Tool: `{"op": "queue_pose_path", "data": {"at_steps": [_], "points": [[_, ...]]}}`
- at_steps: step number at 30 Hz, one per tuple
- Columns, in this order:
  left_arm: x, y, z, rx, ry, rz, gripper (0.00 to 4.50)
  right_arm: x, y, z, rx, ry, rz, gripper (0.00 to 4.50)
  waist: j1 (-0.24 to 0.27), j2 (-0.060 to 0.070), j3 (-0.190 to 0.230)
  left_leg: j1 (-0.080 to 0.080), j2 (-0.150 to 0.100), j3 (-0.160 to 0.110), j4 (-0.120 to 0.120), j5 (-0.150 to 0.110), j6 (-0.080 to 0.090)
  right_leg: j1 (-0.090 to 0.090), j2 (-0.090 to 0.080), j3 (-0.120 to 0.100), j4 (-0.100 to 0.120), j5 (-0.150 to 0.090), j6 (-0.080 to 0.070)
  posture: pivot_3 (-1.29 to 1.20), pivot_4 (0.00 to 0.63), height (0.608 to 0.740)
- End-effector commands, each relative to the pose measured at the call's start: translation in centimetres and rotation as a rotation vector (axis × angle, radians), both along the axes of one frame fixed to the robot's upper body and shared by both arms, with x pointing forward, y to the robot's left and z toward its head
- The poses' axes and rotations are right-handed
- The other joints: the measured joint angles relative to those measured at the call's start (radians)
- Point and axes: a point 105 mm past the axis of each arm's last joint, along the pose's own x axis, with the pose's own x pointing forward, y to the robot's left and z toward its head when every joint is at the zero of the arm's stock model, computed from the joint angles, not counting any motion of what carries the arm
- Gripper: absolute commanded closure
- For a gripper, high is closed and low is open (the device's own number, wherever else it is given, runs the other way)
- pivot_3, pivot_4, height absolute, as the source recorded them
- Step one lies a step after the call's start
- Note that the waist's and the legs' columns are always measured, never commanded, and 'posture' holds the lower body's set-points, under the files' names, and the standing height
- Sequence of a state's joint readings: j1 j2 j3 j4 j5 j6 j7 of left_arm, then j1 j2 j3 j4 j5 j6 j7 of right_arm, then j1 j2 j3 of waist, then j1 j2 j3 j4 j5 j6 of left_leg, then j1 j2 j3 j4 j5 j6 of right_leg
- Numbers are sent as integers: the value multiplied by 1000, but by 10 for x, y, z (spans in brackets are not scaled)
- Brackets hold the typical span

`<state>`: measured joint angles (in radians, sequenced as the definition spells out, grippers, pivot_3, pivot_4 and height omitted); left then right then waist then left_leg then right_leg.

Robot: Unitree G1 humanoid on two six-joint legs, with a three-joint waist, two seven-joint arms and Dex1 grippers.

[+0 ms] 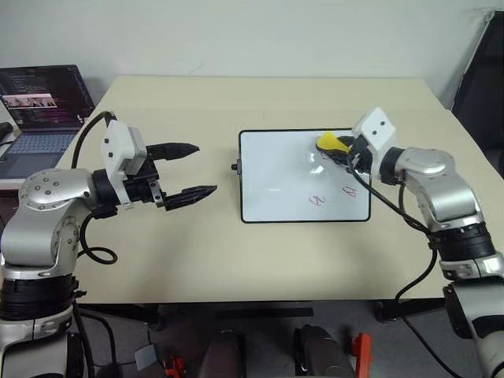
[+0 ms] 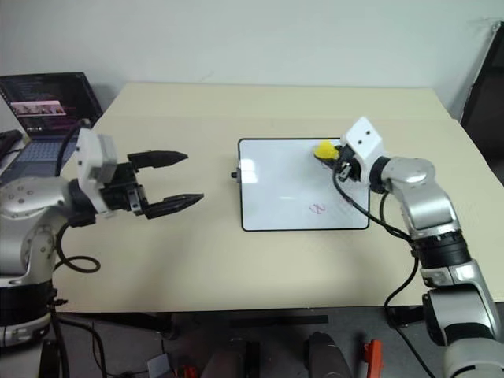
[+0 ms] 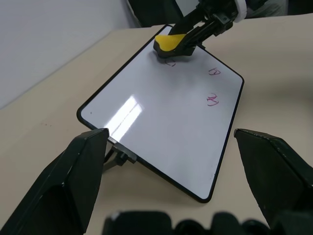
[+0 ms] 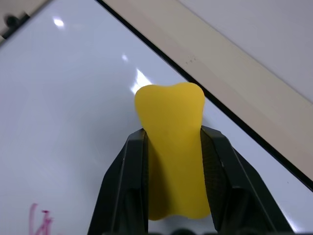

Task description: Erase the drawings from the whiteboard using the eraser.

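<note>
The whiteboard (image 1: 276,177) lies flat on the tan table, right of centre. Two pink-red drawings (image 1: 317,199) sit near its front right corner, and the left wrist view shows another small mark (image 3: 169,62) just at the eraser's edge. My right gripper (image 1: 342,151) is shut on the yellow eraser (image 1: 331,142) and holds it against the board's far right corner; in the right wrist view the eraser (image 4: 171,117) is pinched between both black fingers (image 4: 134,166). Left of the board, my left gripper (image 1: 203,168) hovers open, empty and pointing toward it.
An open laptop (image 1: 39,110) stands at the table's far left corner. A dark chair back (image 1: 484,79) rises behind the far right corner. A small black knob (image 1: 235,166) sticks out of the board's left side. Bare tabletop (image 1: 236,268) surrounds the board.
</note>
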<state>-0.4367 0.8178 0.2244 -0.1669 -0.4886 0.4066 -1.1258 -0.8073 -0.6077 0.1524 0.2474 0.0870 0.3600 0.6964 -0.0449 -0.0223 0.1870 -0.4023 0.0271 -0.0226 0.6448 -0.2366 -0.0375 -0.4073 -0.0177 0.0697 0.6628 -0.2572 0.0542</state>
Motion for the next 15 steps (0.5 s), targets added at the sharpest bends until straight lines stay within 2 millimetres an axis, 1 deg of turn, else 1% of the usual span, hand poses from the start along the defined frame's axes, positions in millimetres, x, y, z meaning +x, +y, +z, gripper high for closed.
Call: {"op": "queue_pose_path", "data": {"at_steps": [1,4,7,9,10,12,14,15], "points": [[-4,-2,13,-2,-61,-12,0,9,0,14,-44,-93,9,3377,-3,0,0,0,0,0,0,0,0,0,0,0,0,0,0,0,150,740],[-3,-3,13,-7,-65,-8,0,16,-4,5,-88,-97,-6,3377,-9,0,0,1,0,0,0,0,0,0,0,0,1,0,0,0,150,740],[-1,-2,15,-15,-72,3,0,14,-7,-25,-174,-44,19,3378,-11,0,0,1,0,0,0,0,0,1,0,0,1,0,0,0,150,740],[-1,-1,16,-19,-74,4,0,5,1,-45,-208,8,78,3380,-12,-2,-1,2,0,0,0,0,0,2,0,0,1,0,0,0,150,740],[-1,-1,17,-21,-74,4,0,2,4,-51,-213,23,101,3380,-12,-4,-3,3,0,0,0,0,0,2,0,0,1,0,0,0,150,740],[-1,-2,18,-23,-75,1,0,-11,14,-68,-243,72,174,3381,-12,-6,-4,4,0,0,0,0,0,3,0,0,2,0,0,0,150,740],[-1,-3,18,-25,-76,-1,0,-18,18,-77,-259,92,204,3383,-15,-8,-5,4,1,0,1,0,0,3,1,0,2,0,0,0,150,740],[0,-4,18,-24,-77,-2,0,-16,18,-76,-255,81,188,3384,-18,-8,-5,4,1,0,1,0,0,3,1,1,2,0,0,0,150,740]]}}
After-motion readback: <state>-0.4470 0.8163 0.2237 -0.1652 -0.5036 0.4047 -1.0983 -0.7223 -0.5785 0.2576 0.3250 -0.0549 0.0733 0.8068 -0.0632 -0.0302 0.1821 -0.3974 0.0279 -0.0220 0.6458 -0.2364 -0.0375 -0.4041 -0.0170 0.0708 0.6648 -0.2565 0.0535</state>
